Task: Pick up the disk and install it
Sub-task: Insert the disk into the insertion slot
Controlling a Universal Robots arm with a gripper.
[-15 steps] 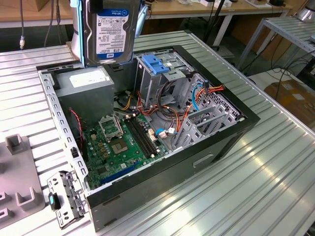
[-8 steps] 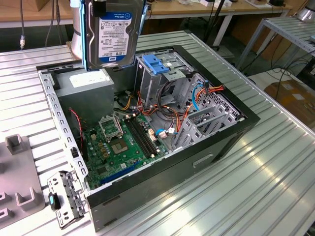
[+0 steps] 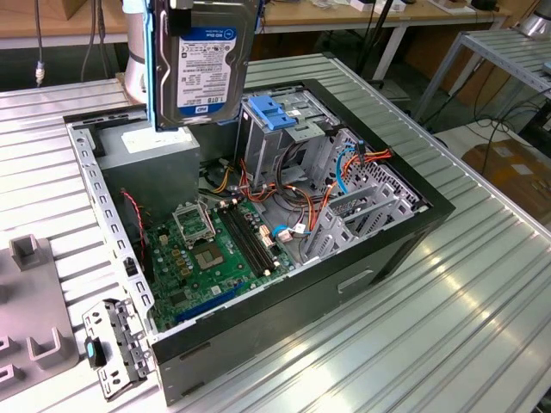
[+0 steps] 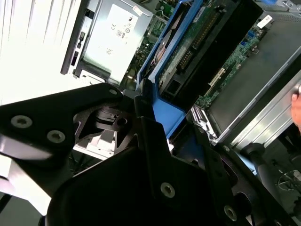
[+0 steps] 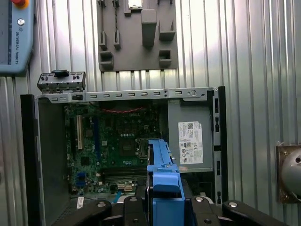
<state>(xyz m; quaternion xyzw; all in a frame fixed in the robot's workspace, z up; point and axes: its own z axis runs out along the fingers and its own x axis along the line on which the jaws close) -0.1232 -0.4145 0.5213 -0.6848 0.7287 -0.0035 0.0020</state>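
My hand (image 5: 164,207) is clenched on the disk (image 3: 205,73) by its light-blue carrier rail. It holds the disk upright above the far left of the open computer case (image 3: 413,215), over the power supply (image 3: 159,159). The drive cage (image 3: 274,116) stands just to the right. To do this well, I judge I need a firm, square grip, the rails lined up with the bay, and the disk clear of the loose cables (image 3: 323,194).
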